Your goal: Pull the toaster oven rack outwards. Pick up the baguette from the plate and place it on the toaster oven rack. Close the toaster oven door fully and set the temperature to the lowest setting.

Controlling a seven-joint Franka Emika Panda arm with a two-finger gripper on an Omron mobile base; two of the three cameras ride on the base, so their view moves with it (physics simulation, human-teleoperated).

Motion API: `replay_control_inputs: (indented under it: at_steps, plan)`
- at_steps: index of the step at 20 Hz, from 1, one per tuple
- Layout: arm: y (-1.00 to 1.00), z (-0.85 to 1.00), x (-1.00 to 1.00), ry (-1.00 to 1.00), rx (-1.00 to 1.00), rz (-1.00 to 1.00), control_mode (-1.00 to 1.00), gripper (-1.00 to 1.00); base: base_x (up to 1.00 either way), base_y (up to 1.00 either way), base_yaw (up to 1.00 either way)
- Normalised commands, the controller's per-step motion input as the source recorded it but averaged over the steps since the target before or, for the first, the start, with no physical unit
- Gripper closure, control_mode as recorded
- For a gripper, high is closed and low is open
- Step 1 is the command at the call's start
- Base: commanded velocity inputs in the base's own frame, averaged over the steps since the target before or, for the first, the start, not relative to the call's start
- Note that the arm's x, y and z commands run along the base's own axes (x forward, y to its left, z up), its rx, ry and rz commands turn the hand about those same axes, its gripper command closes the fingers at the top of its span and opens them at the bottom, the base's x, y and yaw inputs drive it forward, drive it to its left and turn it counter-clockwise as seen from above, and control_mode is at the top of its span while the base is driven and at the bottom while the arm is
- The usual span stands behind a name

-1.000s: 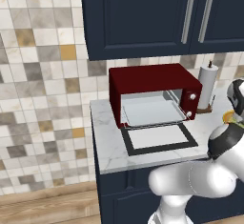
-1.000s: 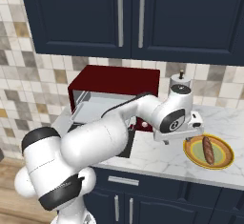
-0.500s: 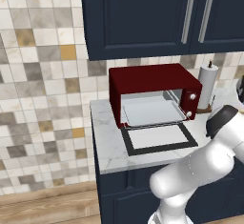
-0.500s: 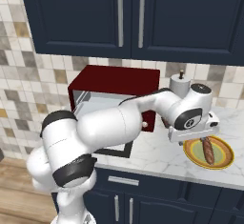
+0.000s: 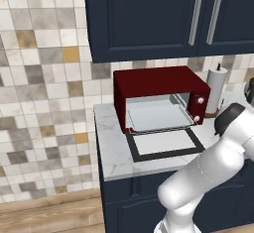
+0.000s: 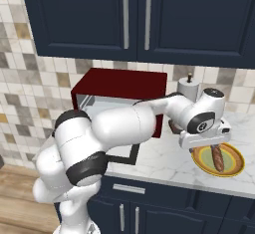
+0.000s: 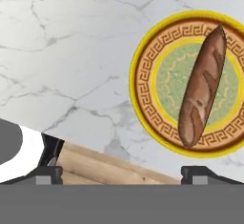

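The dark red toaster oven (image 5: 158, 81) stands on the counter with its black-framed door (image 5: 163, 144) folded down flat. The pale grey rack (image 5: 158, 117) sticks out of the cavity over the door. To the right, the baguette (image 6: 217, 159) lies on the yellow-orange plate (image 6: 234, 167). My gripper (image 6: 205, 141) hovers just above the plate's left side. In the hand view the baguette (image 7: 202, 87) lies lengthwise across the plate (image 7: 143, 66), up and right of my open gripper (image 7: 123, 170). Its fingertips stand wide apart with nothing between them.
A white paper towel roll (image 5: 216, 90) stands right of the oven, behind the plate. Two white knobs (image 5: 200, 100) sit on the oven's right panel. Dark blue cabinets (image 6: 134, 19) hang overhead. White marble counter (image 7: 62, 51) spreads around the plate, its front edge close below.
My arm has swung right, away from the oven front, carrying the hand out over the plate's left side. The oven, rack, door and baguette have not moved.
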Motion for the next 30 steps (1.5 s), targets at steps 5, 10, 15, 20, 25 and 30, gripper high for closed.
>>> replay_control_inputs:
  at_steps: [5,10,15,20,25,30]
  plan:
    - [-0.19,-0.22,0.29,0.08,0.0,0.0,-1.0,-1.0,0.0,0.0,0.0]
    - [-0.41,-0.05,0.22,0.09,0.0,0.0,-1.0,-1.0,0.0,0.0,0.0]
    - [-0.18,-0.13,0.11,0.08,0.0,0.0,-1.0,-1.0,0.0,0.0,0.0]
    - [-0.02,-0.31,0.0,0.04,0.0,0.0,-1.0,-1.0,0.0,0.0,0.0]
    - [-0.17,-0.32,0.0,0.06,0.0,0.0,-1.0,-1.0,0.0,0.0,0.0]
    - [-0.15,-0.33,0.0,0.01,0.0,0.0,-1.0,-1.0,0.0,0.0,0.0]
